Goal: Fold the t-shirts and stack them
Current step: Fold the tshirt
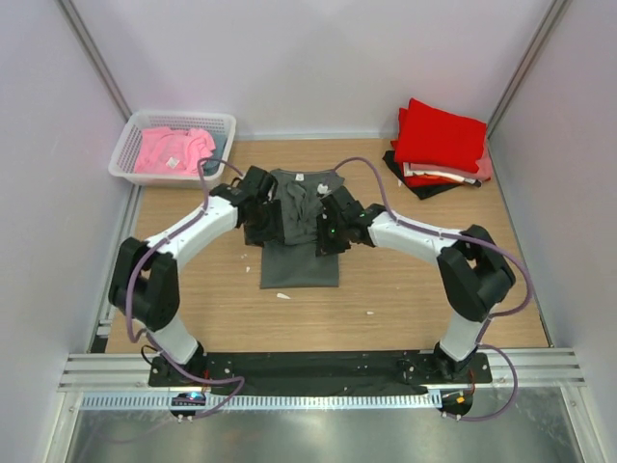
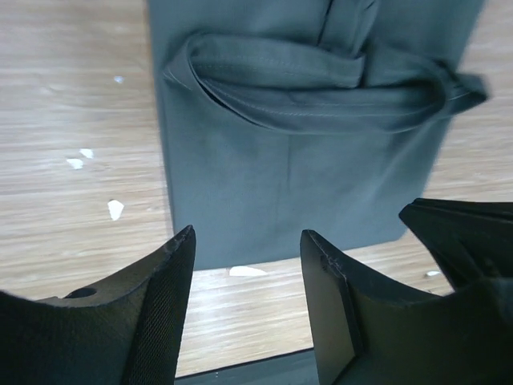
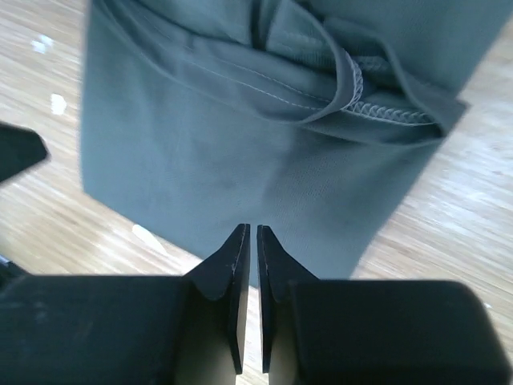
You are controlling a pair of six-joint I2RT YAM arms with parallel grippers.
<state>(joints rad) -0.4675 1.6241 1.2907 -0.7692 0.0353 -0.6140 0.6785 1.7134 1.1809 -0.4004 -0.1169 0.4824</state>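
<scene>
A dark grey t-shirt (image 1: 300, 253) lies flat mid-table, neck label at the far end, both sleeves folded inward over its body (image 2: 296, 176) (image 3: 240, 152). My left gripper (image 1: 265, 217) hovers over the shirt's left side, open, with the shirt's edge and wood showing between its fingers (image 2: 248, 237). My right gripper (image 1: 323, 230) hangs over the shirt's right side; its jaws stand almost together with a thin slit and no cloth in them (image 3: 253, 228). A folded stack of red t-shirts (image 1: 439, 138) rests on a black one (image 1: 424, 185) at the back right. A pink t-shirt (image 1: 172, 149) lies in the basket.
The white latticed basket (image 1: 130, 140) stands at the back left corner. Small white scraps (image 1: 282, 295) (image 2: 115, 209) lie on the wood near the shirt's hem. Pale walls close in the table on three sides.
</scene>
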